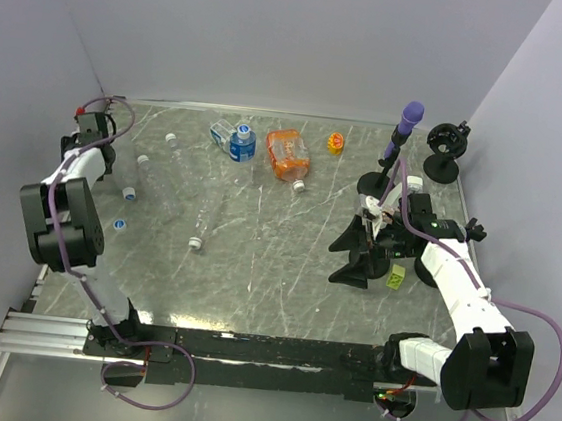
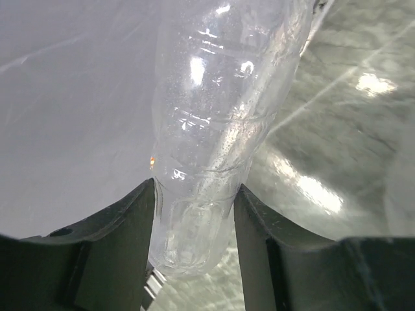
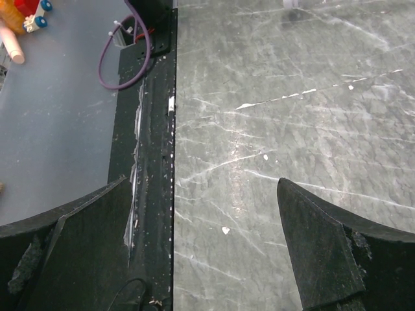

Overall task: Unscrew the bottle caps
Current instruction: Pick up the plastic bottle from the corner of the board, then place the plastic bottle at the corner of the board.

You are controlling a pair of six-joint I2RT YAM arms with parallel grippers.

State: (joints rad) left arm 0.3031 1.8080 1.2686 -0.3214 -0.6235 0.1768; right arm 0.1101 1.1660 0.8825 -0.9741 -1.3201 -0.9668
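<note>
In the left wrist view the left gripper (image 2: 194,188) is pinching a clear bottle (image 2: 220,97). Both of its black fingers (image 2: 123,233) are pressing against the sides of the bottle near one end. The bottle is pointing away from the camera toward 12 o'clock, with the pale wall at 9 o'clock and the table (image 1: 253,288) at 3 o'clock. Which end is being held, I cannot tell.

Seen from above, with the arm bases at 6 o'clock, this gripper is hovering at the 9 o'clock side of the table, close to the wall. The bottle caps (image 1: 171,139) are lying mostly between 9 and 12 o'clock. Some white ones seem to be sitting on the ends of colourless bottles that are lying flat. One small one (image 1: 129,193) at 9 o'clock is looking loose on the marbled surface. An orange bottle (image 1: 287,154) is lying at 12 o'clock and is wearing a white cap at its near end. A blue-labelled bottle (image 1: 240,143) is lying just beside it, on its 9 o'clock side.

The right gripper (image 1: 348,260) is hovering at 3 o'clock with its jaws spread wide. In its wrist view only the table surface and a black rail (image 3: 152,162) are showing between the fingers. The purple-topped stand (image 1: 405,133) is standing at 1 o'clock, behind this gripper
</note>
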